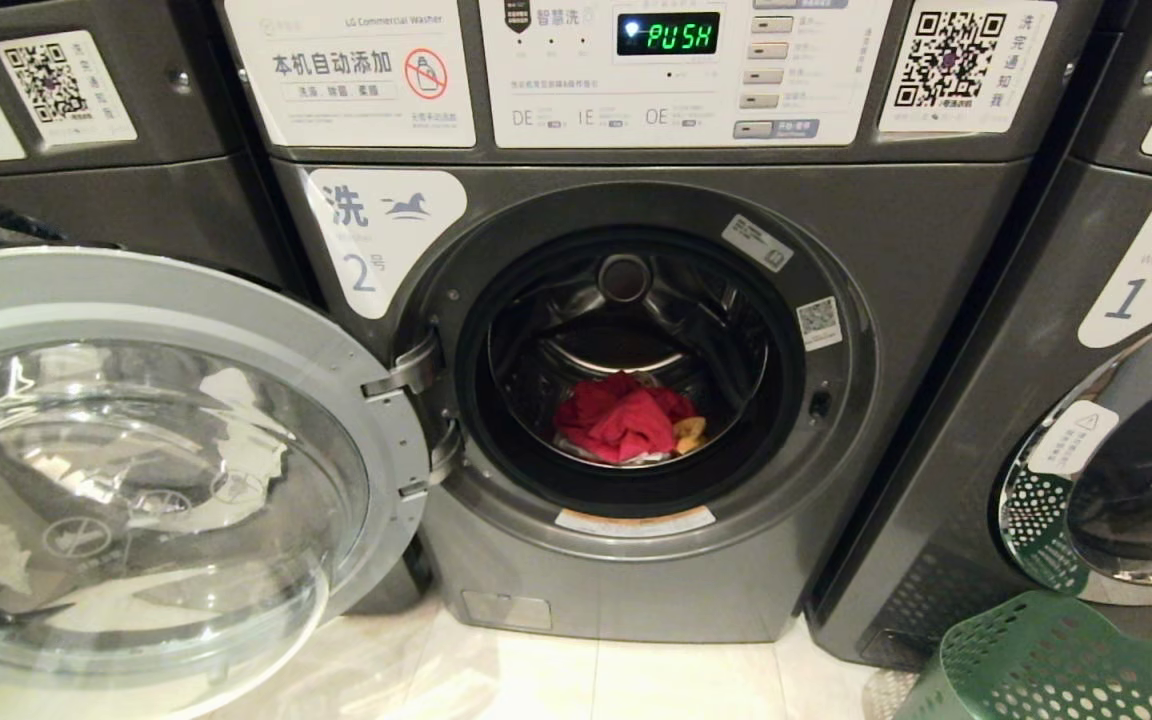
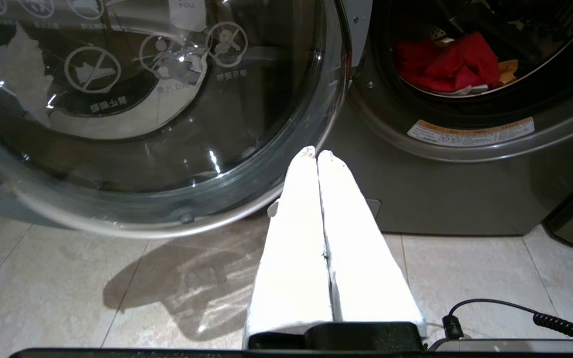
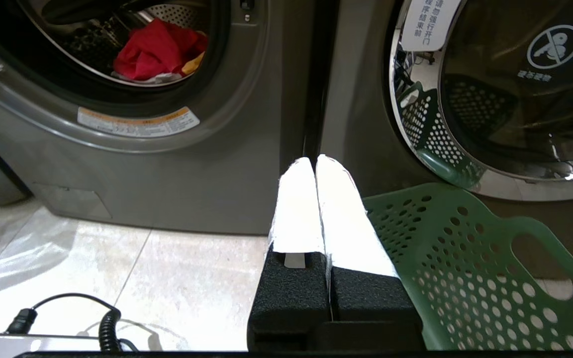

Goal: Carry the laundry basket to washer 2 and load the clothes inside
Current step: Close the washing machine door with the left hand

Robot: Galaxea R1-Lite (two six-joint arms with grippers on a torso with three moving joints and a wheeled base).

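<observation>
Washer 2 (image 1: 896, 260) faces me, dark grey, with its round glass door (image 1: 136, 480) swung wide open to the left. Red and yellow clothes (image 1: 624, 420) lie in the bottom of its drum; they also show as a red heap (image 2: 448, 62) (image 3: 157, 49) in both wrist views. The dark green laundry basket (image 1: 1056, 660) (image 3: 470, 268) stands on the floor at the lower right, in front of washer 1. My left gripper (image 2: 317, 153) is shut and empty, low over the floor below the open door's rim. My right gripper (image 3: 315, 160) is shut and empty, beside the basket's rim.
Washer 1 (image 1: 1146, 270) stands to the right with its door closed, mirroring the basket. Another grey machine (image 1: 86, 150) is on the left behind the open door. The floor (image 1: 586, 680) is pale tile. The display (image 1: 668, 35) reads PUSH.
</observation>
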